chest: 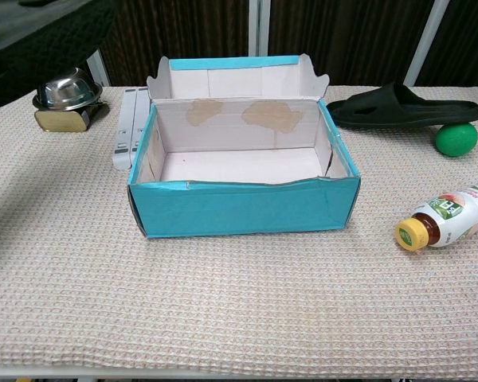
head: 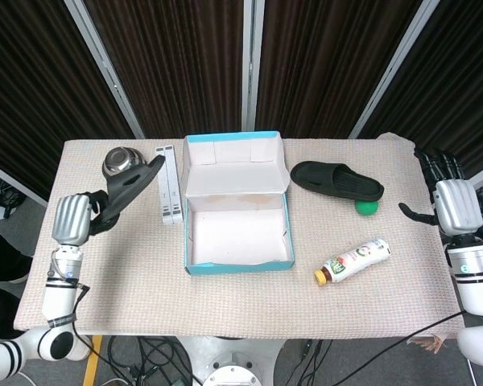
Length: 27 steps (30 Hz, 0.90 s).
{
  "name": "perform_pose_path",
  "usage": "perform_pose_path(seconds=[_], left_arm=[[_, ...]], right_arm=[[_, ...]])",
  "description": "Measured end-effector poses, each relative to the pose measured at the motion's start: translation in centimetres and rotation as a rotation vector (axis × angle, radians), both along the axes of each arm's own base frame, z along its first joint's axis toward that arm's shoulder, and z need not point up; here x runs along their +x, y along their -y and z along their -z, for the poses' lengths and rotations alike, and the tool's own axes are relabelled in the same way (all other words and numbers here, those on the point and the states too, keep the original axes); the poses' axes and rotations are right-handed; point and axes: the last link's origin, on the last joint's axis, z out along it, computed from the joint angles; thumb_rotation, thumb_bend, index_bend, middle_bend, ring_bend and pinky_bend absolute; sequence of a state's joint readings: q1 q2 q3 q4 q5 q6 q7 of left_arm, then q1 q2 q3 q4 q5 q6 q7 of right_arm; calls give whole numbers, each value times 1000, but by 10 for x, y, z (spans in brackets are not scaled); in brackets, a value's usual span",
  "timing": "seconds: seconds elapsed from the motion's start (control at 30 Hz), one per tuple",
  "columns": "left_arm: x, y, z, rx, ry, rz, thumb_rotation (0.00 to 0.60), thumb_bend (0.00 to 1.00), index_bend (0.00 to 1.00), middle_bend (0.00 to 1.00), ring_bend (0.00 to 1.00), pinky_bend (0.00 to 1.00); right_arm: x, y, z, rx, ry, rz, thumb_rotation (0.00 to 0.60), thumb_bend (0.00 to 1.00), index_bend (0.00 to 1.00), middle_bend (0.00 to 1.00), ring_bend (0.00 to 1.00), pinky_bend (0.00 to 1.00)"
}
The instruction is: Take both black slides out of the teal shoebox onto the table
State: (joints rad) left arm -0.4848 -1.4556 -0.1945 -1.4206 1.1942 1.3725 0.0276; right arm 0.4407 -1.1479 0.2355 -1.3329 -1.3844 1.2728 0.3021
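Note:
The teal shoebox [head: 289,229] [chest: 247,208] stands open mid-table with nothing inside. My left hand [head: 72,219] grips one black slide [head: 127,190] above the table's left side, near the steel bowl; in the chest view that slide [chest: 48,28] is a dark blur at the top left. The other black slide [head: 337,180] [chest: 402,107] lies on the table right of the box. My right hand [head: 453,203] hovers past the table's right edge, holding nothing; its fingers are open.
A steel bowl [head: 122,165] [chest: 65,94] on a gold base and a white flat strip [head: 168,193] [chest: 127,127] sit left of the box. A green ball [head: 366,207] [chest: 456,137] lies by the right slide. A bottle [head: 353,260] [chest: 450,214] lies front right.

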Motion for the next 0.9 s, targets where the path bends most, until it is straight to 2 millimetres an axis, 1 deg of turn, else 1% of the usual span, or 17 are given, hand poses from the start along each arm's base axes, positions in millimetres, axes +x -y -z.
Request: perform_pose_path(seconds=[0.13, 0.2, 0.27, 0.33, 0.37, 0.4, 0.43, 0.47, 0.53, 0.6, 0.67, 0.77, 0.9], left_arm=[[-30, 2, 6, 23, -141, -43, 600, 349, 623, 677, 607, 618], [-41, 3, 11, 24, -199, -59, 600, 349, 607, 669, 598, 606], [-53, 6, 20, 3, -254, -81, 600, 343, 579, 648, 574, 585], [-59, 9, 29, -33, -290, -98, 600, 299, 531, 606, 523, 548], [-61, 11, 32, -52, -301, -104, 600, 273, 505, 584, 497, 528], [-62, 12, 35, -71, -309, -110, 600, 230, 456, 542, 449, 491], [-64, 14, 38, -98, -316, -118, 600, 172, 392, 482, 385, 441], [-64, 15, 40, -119, -319, -125, 600, 139, 354, 444, 345, 409], [-65, 18, 43, -171, -313, -141, 600, 66, 264, 335, 235, 329], [-64, 21, 44, -216, -293, -154, 600, 32, 217, 268, 175, 284], [-60, 25, 43, -263, -262, -165, 600, 16, 193, 236, 145, 257], [-54, 33, 37, -308, -212, -170, 600, 13, 186, 219, 126, 248], [-51, 44, 18, -308, -150, -170, 600, 12, 186, 219, 127, 244]], right_arm=[[-1, -1, -1, -1, 6, 1, 600, 92, 3, 151, 0, 0], [-2, -3, -2, -4, 7, 1, 600, 92, 3, 152, 0, 0], [-4, -4, -3, -4, 8, 7, 600, 92, 3, 152, 0, 0], [-5, -5, -3, -3, 11, 11, 600, 92, 3, 151, 0, 0], [-5, -5, -4, -2, 14, 13, 600, 92, 3, 151, 0, 0], [-6, -6, -4, -3, 16, 13, 600, 92, 3, 151, 0, 0], [-6, -6, -5, -5, 18, 13, 600, 92, 3, 151, 0, 0], [-6, -7, -6, -6, 20, 13, 600, 92, 3, 151, 0, 0], [-6, -7, -7, -9, 20, 12, 600, 92, 3, 151, 0, 0], [-6, -8, -8, -13, 21, 12, 600, 92, 3, 150, 0, 0], [-6, -9, -9, -15, 22, 14, 600, 92, 3, 150, 0, 0], [-8, -11, -9, -12, 22, 21, 600, 92, 3, 148, 0, 0], [-13, -19, -6, 9, 21, 42, 600, 92, 3, 143, 0, 0]])
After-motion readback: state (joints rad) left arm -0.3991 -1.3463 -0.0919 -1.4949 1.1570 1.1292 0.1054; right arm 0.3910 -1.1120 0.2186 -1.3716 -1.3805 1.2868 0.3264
